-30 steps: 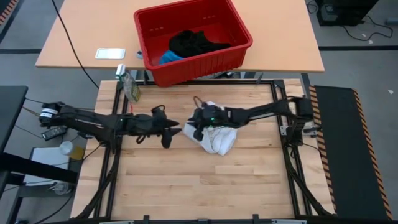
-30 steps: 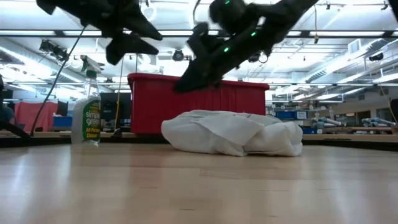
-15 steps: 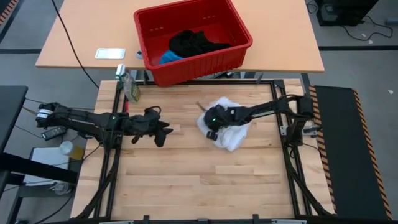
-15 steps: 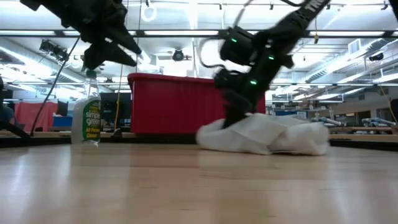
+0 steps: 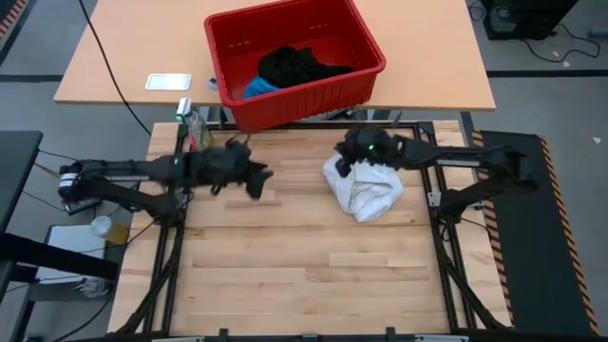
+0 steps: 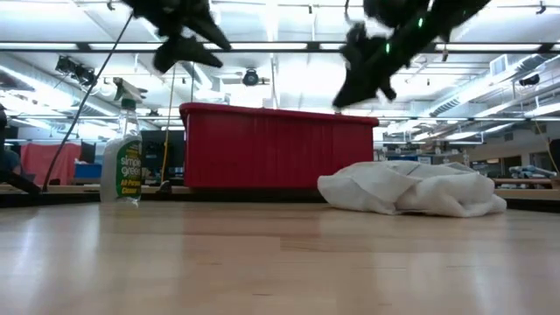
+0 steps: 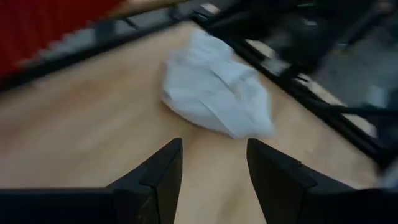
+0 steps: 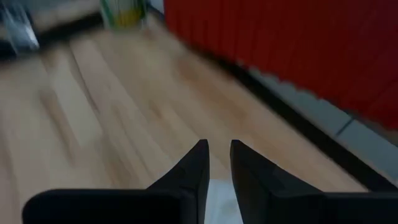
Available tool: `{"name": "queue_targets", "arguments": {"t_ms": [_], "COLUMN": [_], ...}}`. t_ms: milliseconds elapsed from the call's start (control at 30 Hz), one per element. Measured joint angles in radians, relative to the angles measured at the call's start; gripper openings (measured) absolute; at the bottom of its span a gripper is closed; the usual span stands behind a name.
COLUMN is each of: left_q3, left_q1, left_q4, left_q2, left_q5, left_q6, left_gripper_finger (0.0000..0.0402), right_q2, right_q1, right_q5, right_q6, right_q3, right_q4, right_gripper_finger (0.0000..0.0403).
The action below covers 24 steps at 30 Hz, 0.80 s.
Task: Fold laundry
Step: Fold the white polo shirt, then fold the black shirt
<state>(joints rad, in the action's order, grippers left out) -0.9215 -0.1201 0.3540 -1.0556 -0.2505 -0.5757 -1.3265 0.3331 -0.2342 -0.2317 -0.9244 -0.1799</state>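
White garment [image 5: 364,187] lies crumpled on table, directly under right gripper [image 5: 348,161], long axis running away from its tips toward table's near-right. Right fingers narrowly parted, holding nothing. Left gripper [image 5: 258,178] well apart to garment's side, open, empty. Right arm nearer.

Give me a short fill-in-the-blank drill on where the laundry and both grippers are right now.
1. The white garment lies crumpled on the wooden ____.
2. The black garment sits inside the red ____.
3. The left gripper has its fingers ____, holding nothing.
4. The right gripper hangs above the ____ garment.

Missing words: table; basket; open; white
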Motion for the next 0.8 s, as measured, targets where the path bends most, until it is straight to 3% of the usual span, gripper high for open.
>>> {"name": "queue_targets", "arguments": {"t_ms": [133, 233, 400, 500, 567, 633, 800], "left_q3": [-0.212, -0.366, -0.603, -0.75, -0.828, -0.881, -0.942], "left_q1": [-0.202, -0.344, -0.493, -0.522, -0.52, -0.503, -0.48], "left_q4": [0.092, 0.104, 0.157, 0.305, 0.435, 0.535, 0.578], "left_q2": [-0.15, -0.292, -0.496, -0.584, -0.639, -0.691, -0.735], "left_q5": [0.129, 0.219, 0.228, 0.22, 0.167, 0.045, -0.114], "left_q6": [0.112, 0.149, 0.221, 0.302, 0.396, 0.499, 0.696], "left_gripper_finger": [0.0181, 0.0181, 0.0181, 0.0181, 0.0181, 0.0181, 0.0181], "right_q2": [0.021, 0.029, 0.047, 0.062, 0.065, 0.064, 0.051], "right_q1": [0.009, -0.002, -0.014, -0.007, -0.001, 0.006, 0.022], "right_q5": [0.118, 0.201, 0.325, 0.324, 0.307, 0.304, 0.304], "right_q6": [-0.151, -0.158, -0.203, -0.239, -0.253, -0.249, -0.259], "right_q3": [-0.086, -0.116, -0.121, -0.121, -0.121, -0.121, -0.121], "right_q4": [-0.098, -0.061, -0.044, -0.056, -0.054, -0.055, -0.051], "right_gripper_finger": [0.0074, 0.0075, 0.0074, 0.0074, 0.0074, 0.0074, 0.0074]}}
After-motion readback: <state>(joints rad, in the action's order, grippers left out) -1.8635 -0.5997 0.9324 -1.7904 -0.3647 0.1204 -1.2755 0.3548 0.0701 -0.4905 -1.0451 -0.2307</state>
